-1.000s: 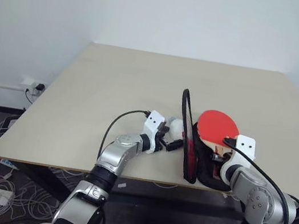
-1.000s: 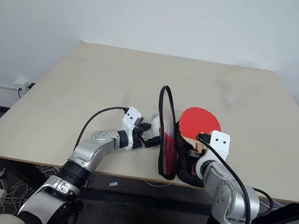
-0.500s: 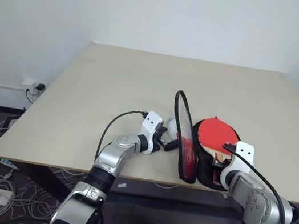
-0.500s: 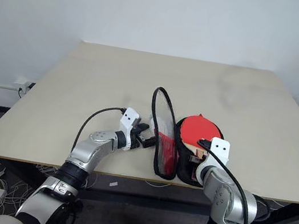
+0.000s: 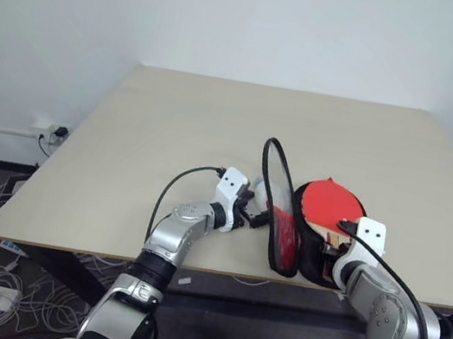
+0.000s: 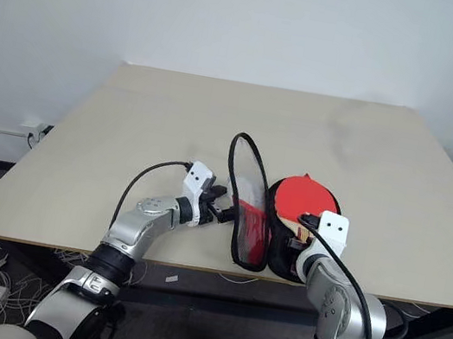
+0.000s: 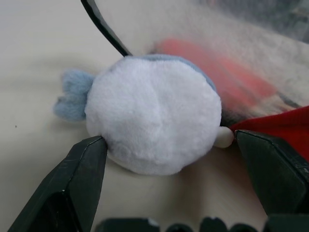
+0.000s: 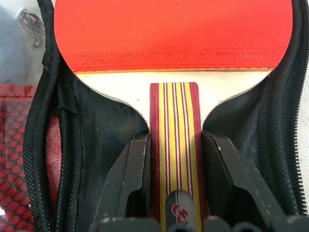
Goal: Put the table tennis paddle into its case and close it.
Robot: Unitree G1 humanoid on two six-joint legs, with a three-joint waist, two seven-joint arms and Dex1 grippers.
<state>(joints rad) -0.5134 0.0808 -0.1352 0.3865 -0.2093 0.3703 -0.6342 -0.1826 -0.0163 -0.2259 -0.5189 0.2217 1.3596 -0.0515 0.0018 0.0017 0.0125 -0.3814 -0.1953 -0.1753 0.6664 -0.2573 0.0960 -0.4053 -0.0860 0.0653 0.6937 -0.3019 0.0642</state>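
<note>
Right gripper [image 8: 174, 159] tilts down, straddling the paddle [image 8: 174, 34] handle; left gripper [image 7: 169, 183] spread.

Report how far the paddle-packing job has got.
Done: the paddle lies in the open case. In hand: the right hand straddles the paddle's striped handle; the left hand brackets a small plush toy beside the upright flap. Left: fold the flap down and zip it.

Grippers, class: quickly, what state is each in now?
Left gripper: open, fingers either side of a plush toy.
Right gripper: cannot tell; fingers flank the paddle handle.
</note>
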